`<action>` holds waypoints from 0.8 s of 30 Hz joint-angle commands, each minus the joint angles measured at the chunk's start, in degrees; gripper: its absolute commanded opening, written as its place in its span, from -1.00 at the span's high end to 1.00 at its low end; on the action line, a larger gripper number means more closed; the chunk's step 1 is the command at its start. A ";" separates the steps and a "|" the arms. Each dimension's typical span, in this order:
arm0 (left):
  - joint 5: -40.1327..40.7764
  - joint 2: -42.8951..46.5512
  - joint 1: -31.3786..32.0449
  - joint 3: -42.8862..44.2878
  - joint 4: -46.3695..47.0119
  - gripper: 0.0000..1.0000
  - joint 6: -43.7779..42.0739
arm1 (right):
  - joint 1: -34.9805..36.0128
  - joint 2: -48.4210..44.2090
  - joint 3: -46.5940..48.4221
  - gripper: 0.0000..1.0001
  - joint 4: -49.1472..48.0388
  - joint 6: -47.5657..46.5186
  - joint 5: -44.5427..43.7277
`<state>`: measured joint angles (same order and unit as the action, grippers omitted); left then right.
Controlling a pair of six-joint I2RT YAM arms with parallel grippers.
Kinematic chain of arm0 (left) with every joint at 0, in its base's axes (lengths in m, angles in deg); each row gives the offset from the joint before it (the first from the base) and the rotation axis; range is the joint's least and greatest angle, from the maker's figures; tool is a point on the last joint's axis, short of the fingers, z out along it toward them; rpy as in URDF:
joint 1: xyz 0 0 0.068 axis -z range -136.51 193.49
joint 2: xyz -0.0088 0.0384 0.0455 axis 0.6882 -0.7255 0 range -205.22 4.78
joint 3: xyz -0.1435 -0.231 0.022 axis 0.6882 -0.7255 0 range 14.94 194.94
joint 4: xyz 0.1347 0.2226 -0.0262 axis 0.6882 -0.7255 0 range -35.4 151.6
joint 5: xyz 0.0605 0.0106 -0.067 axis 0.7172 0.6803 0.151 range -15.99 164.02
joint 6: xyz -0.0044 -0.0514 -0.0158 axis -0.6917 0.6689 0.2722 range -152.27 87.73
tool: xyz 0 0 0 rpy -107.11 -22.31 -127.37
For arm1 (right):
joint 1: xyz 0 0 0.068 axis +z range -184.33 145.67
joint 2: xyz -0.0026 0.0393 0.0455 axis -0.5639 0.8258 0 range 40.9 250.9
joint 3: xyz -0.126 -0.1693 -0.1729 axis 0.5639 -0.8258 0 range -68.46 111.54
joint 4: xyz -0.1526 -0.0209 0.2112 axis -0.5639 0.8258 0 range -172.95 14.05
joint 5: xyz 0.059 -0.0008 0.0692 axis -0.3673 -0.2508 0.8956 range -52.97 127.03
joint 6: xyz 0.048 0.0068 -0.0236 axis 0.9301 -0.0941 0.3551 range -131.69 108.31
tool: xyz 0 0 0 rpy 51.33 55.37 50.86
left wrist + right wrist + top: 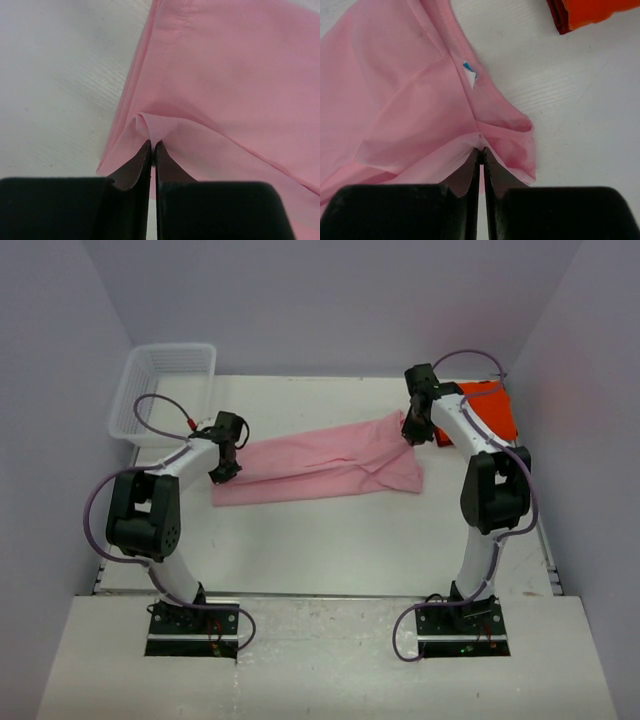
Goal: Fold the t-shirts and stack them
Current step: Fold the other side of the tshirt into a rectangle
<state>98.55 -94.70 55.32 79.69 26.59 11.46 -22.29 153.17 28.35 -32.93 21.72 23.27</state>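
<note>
The light pink t-shirt (325,465) lies stretched across the middle of the table as a long folded band. My left gripper (222,472) is shut on its left end; in the left wrist view the fingertips (152,146) pinch a fold of pink cloth (225,85). My right gripper (412,430) is shut on its far right corner; the right wrist view shows the pinch (481,150) and a small white and blue label (469,74) on the pink shirt (405,100). The orange-red t-shirt (492,408) lies folded at the far right, partly behind the right arm, and shows in the right wrist view (592,11).
A white mesh basket (160,390) stands at the far left corner of the table. Purple walls enclose the table on three sides. Both arm bases sit at the near edge.
</note>
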 commanded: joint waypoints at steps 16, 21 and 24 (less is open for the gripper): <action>2.14 26.38 8.99 -12.19 20.06 -0.53 -8.57 | 0.53 -8.81 4.53 -0.90 -5.90 -10.82 3.01; -20.11 16.11 9.61 -12.19 20.32 1.00 -7.17 | 3.34 -18.46 -7.75 1.00 -8.78 -9.15 6.99; -24.70 10.30 9.35 -11.40 20.41 1.00 -5.85 | 3.61 -20.77 -10.32 1.00 -8.10 -8.71 7.96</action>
<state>84.63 -81.26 64.76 68.39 45.98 4.68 -19.15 134.00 20.64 -40.15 12.32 28.25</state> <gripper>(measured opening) 0.002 0.003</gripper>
